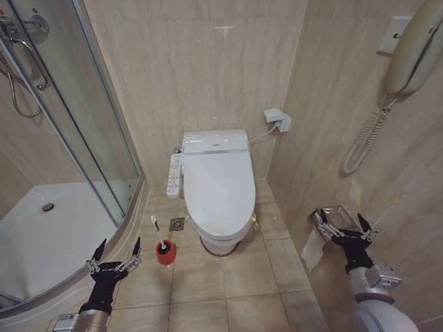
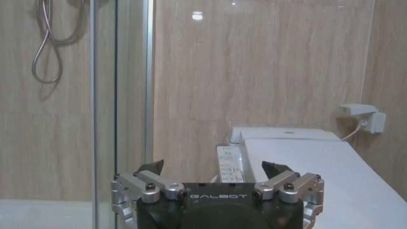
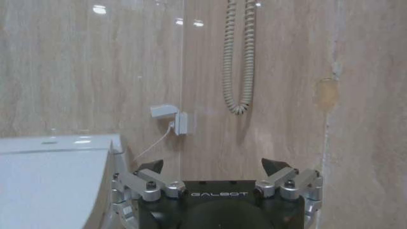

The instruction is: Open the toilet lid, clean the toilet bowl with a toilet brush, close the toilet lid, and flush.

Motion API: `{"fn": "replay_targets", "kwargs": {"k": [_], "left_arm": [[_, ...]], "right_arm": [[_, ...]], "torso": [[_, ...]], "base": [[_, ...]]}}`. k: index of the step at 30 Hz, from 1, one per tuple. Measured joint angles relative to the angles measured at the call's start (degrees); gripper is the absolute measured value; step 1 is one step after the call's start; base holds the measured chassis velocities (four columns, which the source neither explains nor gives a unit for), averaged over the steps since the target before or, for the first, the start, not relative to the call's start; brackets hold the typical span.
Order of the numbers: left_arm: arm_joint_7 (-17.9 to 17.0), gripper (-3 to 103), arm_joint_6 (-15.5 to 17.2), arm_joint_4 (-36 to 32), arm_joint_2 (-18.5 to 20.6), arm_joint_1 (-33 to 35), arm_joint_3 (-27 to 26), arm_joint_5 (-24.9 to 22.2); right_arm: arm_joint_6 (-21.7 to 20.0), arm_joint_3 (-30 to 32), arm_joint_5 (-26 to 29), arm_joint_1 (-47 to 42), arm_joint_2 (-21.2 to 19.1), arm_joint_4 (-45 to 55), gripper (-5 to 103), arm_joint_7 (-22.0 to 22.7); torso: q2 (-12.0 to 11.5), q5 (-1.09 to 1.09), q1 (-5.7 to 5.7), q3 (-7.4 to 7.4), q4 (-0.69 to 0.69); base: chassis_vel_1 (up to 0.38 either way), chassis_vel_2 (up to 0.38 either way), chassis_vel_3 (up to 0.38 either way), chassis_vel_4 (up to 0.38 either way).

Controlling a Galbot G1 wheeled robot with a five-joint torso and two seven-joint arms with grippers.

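Nearest, the left gripper (image 1: 116, 253) hangs at seven o'clock, fingers spread and holding nothing; the right gripper (image 1: 344, 223) at four o'clock is likewise released. Just beyond the left one, the toilet brush (image 1: 160, 236) stands in its red holder (image 1: 165, 253). Farther, at twelve, the toilet lid (image 1: 219, 182) lies down over the toilet bowl (image 1: 220, 244).

The white toilet lid (image 1: 219, 182) sits amid beige veined floor tiles (image 1: 235, 284), with the brush's red holder cup (image 1: 165, 253) at eight o'clock.
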Motion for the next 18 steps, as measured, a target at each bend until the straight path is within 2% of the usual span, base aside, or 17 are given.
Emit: {"fn": "replay_targets", "kwargs": {"k": [12,18], "left_arm": [[0.0,100,0.0,0.0,0.0,0.1,0.0,0.0],[0.0,100,0.0,0.0,0.0,0.0,0.0,0.0]], "right_arm": [[0.0,0.0,0.0,-0.1,0.0,0.0,100,0.0],[0.0,0.0,0.0,-0.1,0.0,0.0,100,0.0]], "torso": [[0.0,-0.03,-0.07,-0.03,-0.01],[0.0,-0.01,-0.03,-0.01,0.00]], "base": [[0.098,-0.098,-0.105,0.099],[0.040,-0.017,-0.029,0.036]]}}
